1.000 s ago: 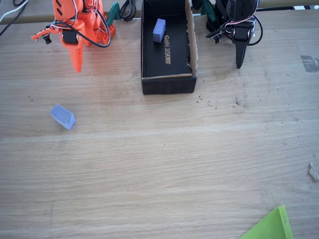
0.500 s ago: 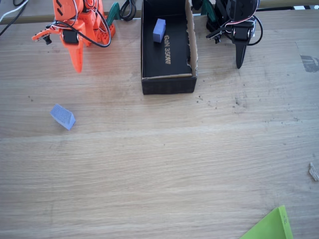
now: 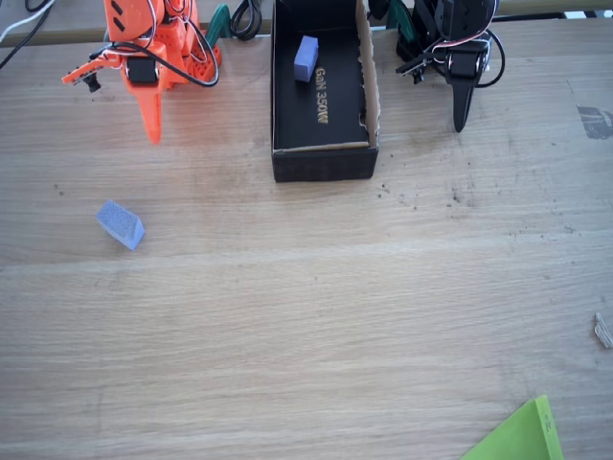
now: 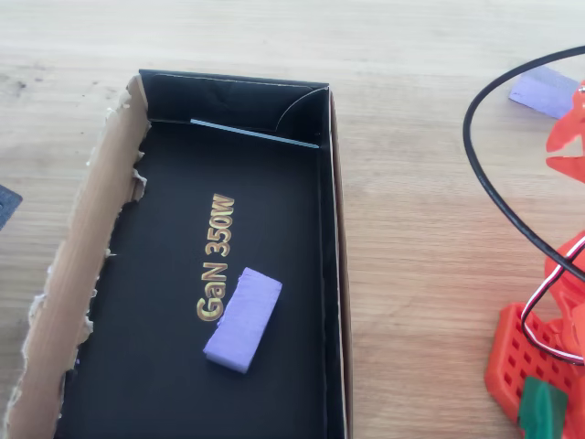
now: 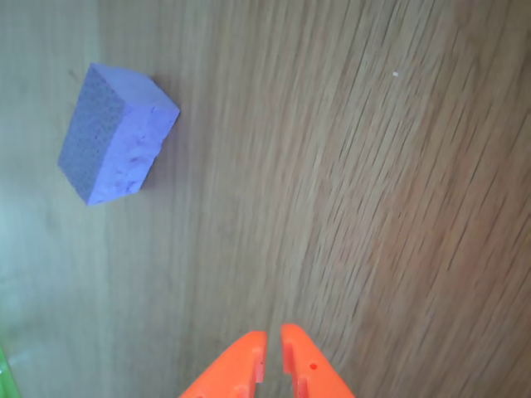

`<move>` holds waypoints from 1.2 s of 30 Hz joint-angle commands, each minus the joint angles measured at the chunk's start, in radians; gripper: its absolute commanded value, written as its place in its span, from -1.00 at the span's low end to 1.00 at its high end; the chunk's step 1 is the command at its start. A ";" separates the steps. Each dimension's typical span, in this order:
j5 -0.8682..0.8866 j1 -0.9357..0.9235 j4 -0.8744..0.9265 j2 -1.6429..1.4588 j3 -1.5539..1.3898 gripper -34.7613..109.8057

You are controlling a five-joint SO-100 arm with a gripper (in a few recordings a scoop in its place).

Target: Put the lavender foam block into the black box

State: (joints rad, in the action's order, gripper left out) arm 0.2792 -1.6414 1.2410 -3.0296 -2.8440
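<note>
The lavender foam block (image 3: 120,224) lies on the wooden table at the left, well away from the black box (image 3: 324,163); it also shows in the overhead view (image 4: 546,90) and the wrist view (image 5: 116,145). My orange gripper (image 3: 151,126) hangs point-down above the table, up and slightly right of the block, clear of it. In the wrist view the gripper (image 5: 274,365) is shut with nothing between its fingers. The black box (image 4: 82,265) has one torn brown wall and gold "350W" lettering. A deeper blue-violet block (image 4: 243,319) lies inside it.
A lime green sheet (image 3: 522,436) pokes in at the bottom right corner. Black cables (image 3: 244,17) lie at the table's back edge beside the box. A black cable loop (image 4: 494,192) hangs over the table in the overhead view.
My gripper has shifted slightly, its tip drifting a little right and down in the fixed view. The blocks and the box have not moved.
</note>
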 commanded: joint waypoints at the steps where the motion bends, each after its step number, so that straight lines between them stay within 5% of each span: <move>1: 0.020 -0.023 0.035 -0.011 0.066 -0.52; 8: 0.006 -0.009 0.017 0.049 0.156 -0.52; 20: -0.095 0.000 -0.064 0.785 0.560 -0.52; 36: -0.060 0.000 -0.003 0.904 0.699 -0.52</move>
State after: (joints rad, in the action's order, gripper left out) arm 0.2010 -1.6337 1.2333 -2.1123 -2.1875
